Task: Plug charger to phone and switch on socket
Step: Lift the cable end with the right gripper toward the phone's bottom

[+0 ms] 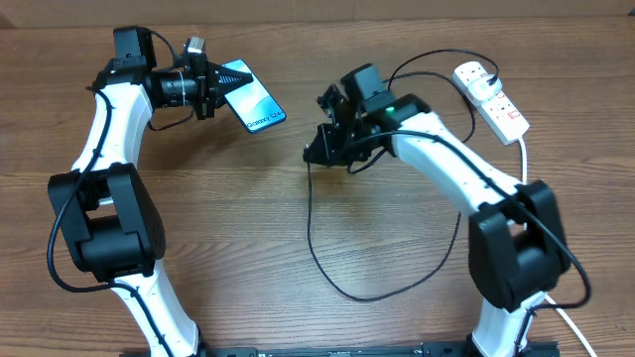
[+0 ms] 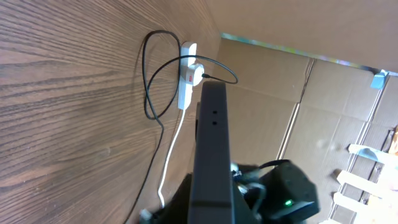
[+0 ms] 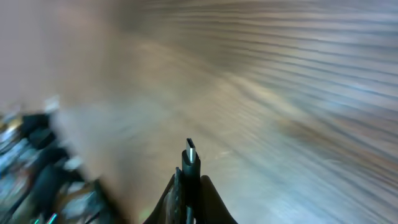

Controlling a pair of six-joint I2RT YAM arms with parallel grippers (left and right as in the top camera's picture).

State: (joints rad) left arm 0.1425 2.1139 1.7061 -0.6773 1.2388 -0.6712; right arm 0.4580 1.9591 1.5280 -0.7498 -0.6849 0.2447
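the left gripper is clamped on one end of the slim rectangular phone with black edges and a bright blue-teal screen. seen from overhead, the phone's long axis runs from upper left to lower right, its free end pointing towards the middle of the brown wooden table. small white writing at that free end begins "galaxy"; the rest is too small to read. the left wrist view shows the phone edge-on.

the right gripper is narrowed on the long thin black charger cable. its tiny metal connector juts straight out past the fingertips. the cable loops across the table to the white elongated socket with red switches. the socket lies diagonally at the far right, with a thick white cord leaving it.
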